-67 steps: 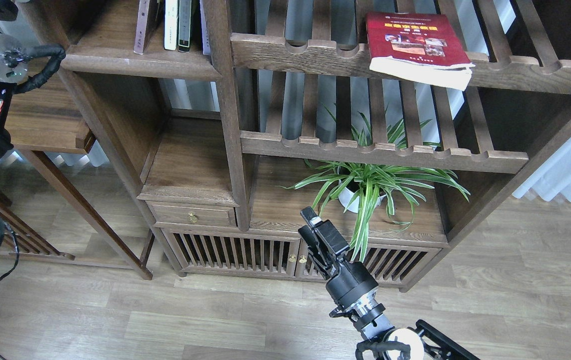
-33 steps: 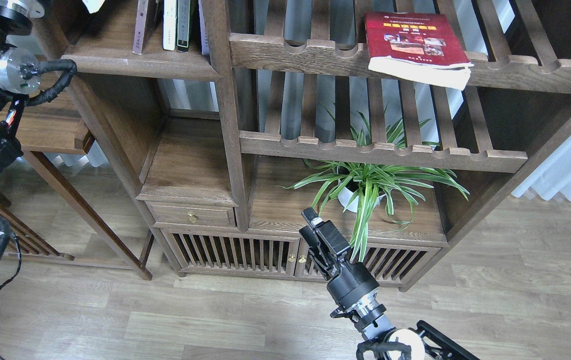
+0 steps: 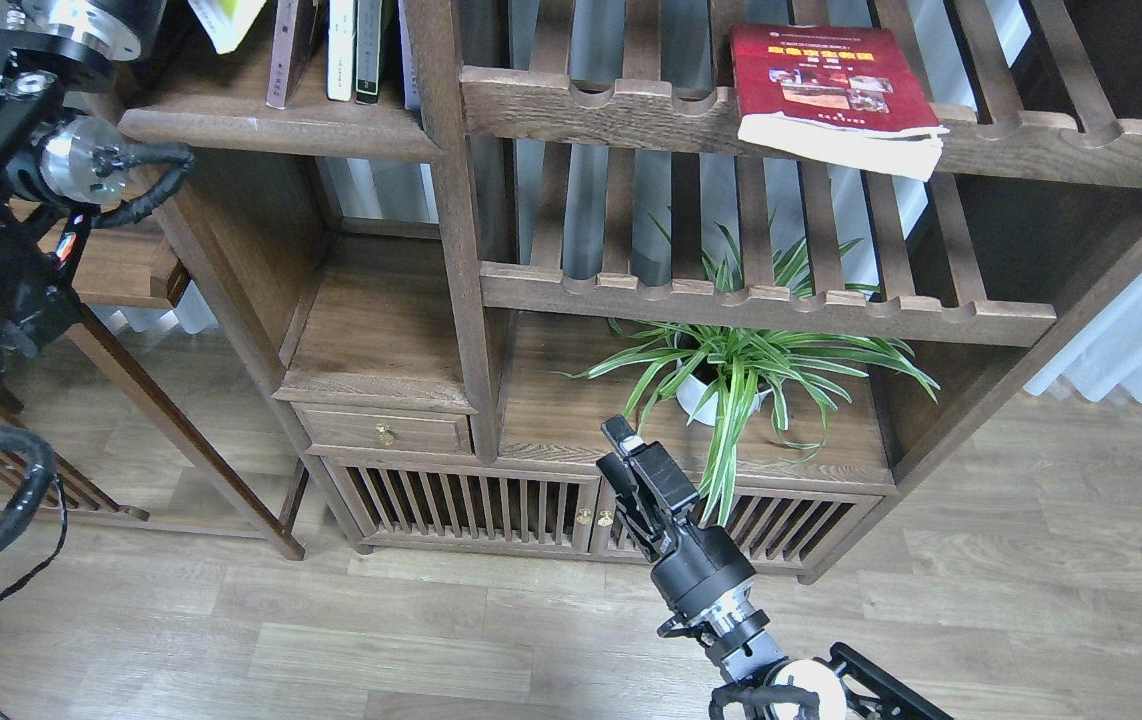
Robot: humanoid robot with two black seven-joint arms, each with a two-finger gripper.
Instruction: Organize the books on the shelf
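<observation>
The thick red book [image 3: 826, 80] lies flat on the top slatted rack, its front corner jutting past the rail. The shelf [image 3: 271, 128] is the solid dark board at top left. A few books [image 3: 341, 45] stand upright on it. A yellow-green and white book corner [image 3: 226, 20] hangs tilted above the shelf's left end, right beside my left arm's wrist [image 3: 81, 15]. The left gripper itself is cut off by the top edge. Low in the middle, my right gripper [image 3: 613, 446] points up at the cabinet, fingers apart and holding nothing.
A potted spider plant [image 3: 731, 375] stands on the lower board, just behind the right gripper. A second slatted rack [image 3: 761, 305] runs below the top one. A small drawer [image 3: 386, 432] and slatted cabinet doors [image 3: 471, 505] sit beneath. A side table [image 3: 121, 265] stands left.
My left arm has swung right and down toward the shelf, and the yellow-green book corner has come into view above the shelf's left end. The right arm has not moved.
</observation>
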